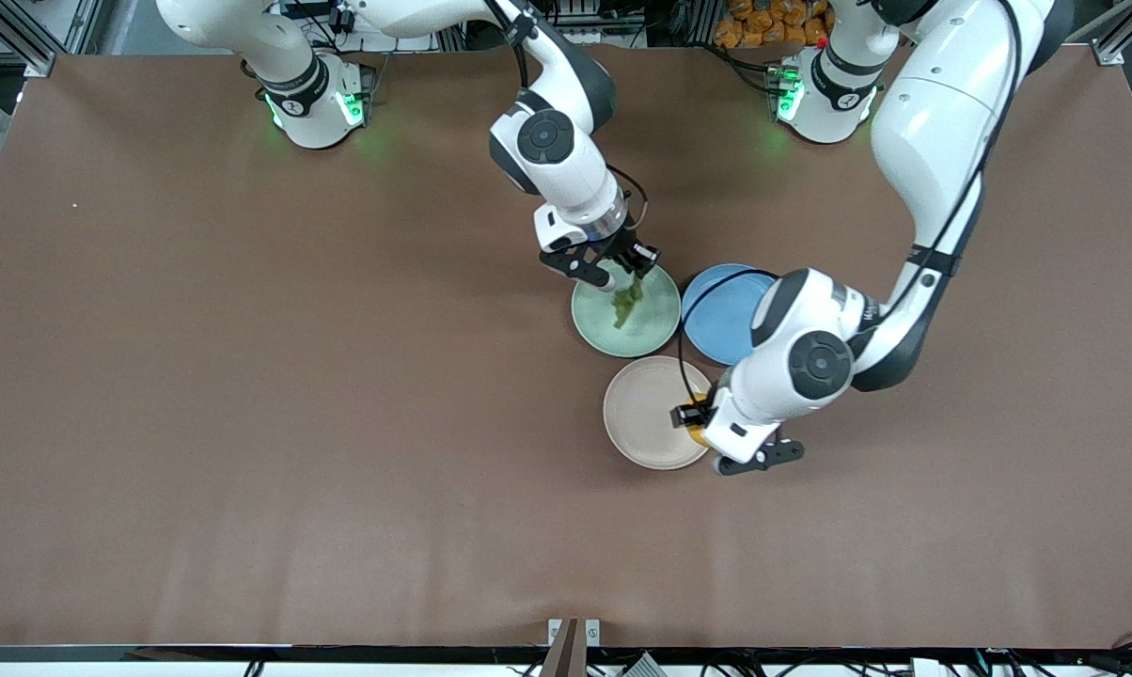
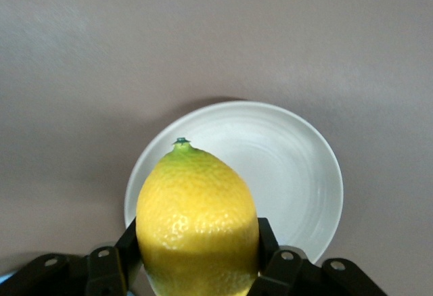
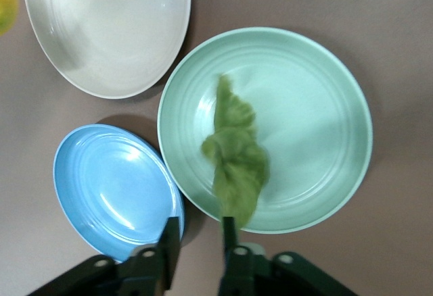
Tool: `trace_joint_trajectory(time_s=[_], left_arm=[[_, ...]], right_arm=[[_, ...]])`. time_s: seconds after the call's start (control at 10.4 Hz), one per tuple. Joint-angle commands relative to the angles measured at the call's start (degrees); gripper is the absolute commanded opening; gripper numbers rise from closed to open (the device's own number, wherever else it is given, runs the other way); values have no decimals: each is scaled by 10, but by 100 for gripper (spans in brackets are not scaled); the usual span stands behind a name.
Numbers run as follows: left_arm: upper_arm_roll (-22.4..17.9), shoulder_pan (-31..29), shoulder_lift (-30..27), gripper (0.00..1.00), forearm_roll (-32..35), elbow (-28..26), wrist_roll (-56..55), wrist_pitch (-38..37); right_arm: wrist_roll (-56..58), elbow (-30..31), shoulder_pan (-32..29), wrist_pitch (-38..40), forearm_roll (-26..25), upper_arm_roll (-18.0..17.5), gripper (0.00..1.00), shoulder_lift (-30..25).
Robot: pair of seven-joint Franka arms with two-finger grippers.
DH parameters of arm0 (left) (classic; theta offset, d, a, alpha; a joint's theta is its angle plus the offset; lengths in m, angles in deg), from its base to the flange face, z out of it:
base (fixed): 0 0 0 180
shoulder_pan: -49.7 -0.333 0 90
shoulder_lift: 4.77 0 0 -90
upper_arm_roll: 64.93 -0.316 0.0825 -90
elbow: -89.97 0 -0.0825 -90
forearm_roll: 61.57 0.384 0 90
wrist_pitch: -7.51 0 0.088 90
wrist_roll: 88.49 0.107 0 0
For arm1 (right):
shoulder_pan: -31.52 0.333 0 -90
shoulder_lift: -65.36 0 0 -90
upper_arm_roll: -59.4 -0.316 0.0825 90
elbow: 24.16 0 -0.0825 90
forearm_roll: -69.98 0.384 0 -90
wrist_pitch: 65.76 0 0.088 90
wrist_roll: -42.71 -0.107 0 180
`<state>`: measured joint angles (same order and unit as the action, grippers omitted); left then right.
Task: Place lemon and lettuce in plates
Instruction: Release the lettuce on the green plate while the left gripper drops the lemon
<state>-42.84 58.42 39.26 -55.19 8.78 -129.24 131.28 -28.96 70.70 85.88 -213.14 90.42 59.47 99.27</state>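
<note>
The left gripper (image 2: 196, 269) clamps the pebbly oval lemon (image 2: 196, 222) over the smooth cream plate's (image 2: 298, 174) rim. The right gripper (image 3: 197, 242), fingers parted, hangs over the ridged mint plate (image 3: 318, 107); the crinkled lettuce (image 3: 237, 154) touches one finger.

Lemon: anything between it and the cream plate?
Nothing visible. The left gripper holds the lemon over the edge of the bare cream plate; the blue plate sits beside it, out of the way.

Lettuce (image 3: 235, 153) hanging over mint green plate (image 3: 325, 80). Right gripper (image 3: 197, 238) fingers apart. Blue plate (image 3: 111, 188) touching mint. Cream plate (image 3: 108, 26) nearby.
</note>
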Motion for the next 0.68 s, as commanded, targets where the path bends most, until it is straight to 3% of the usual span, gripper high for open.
trace_joint_trajectory(time_s=[0.0,0.1,0.19,0.29,0.39,0.58], left_arm=[[-8,15,7,0,11,-1,-35,13],[-19,30,7,21,11,-5,-44,13],[-40,56,8,64,11,-5,-50,13],[-74,91,11,98,15,-5,-56,13],[-106,122,11,100,18,-5,-56,13],[-121,128,6,100,18,-5,-56,13]], right_arm=[[-5,-17,-28,4,5,-6,100,1],[-1,-15,-49,35,4,-6,100,-23],[8,-17,-86,108,-6,-10,100,-66],[55,-17,-139,191,-34,-30,100,-122],[104,-17,-191,268,-39,-50,100,-170],[213,-19,-267,381,-39,-54,100,-248]])
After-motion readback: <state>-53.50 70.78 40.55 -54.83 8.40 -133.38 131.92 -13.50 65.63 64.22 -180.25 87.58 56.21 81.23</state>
